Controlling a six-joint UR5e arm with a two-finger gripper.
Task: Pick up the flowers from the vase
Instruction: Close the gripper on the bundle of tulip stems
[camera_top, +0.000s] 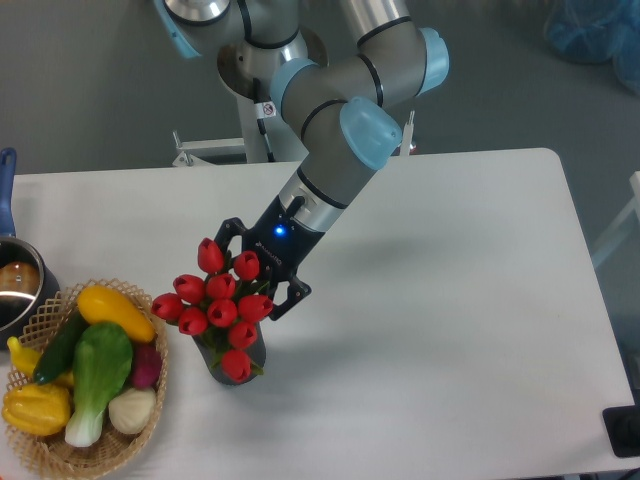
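The flowers (222, 300), a bunch of red tulip buds with green leaves, stand in the short dark grey vase (254, 352) on the white table, left of centre. My gripper (250, 283) comes down at a slant from the upper right, right behind the buds. Its dark fingers (294, 294) stand spread on either side of the top of the bunch. The fingertips are hidden behind the buds, so I cannot see any contact with the stems. The vase is mostly covered by the buds and leaves.
A wicker basket (40, 452) with yellow, green and purple vegetables stands at the front left, close to the vase. A metal pot (18, 285) with a blue handle sits at the left edge. The arm's base stands behind the table's far edge.
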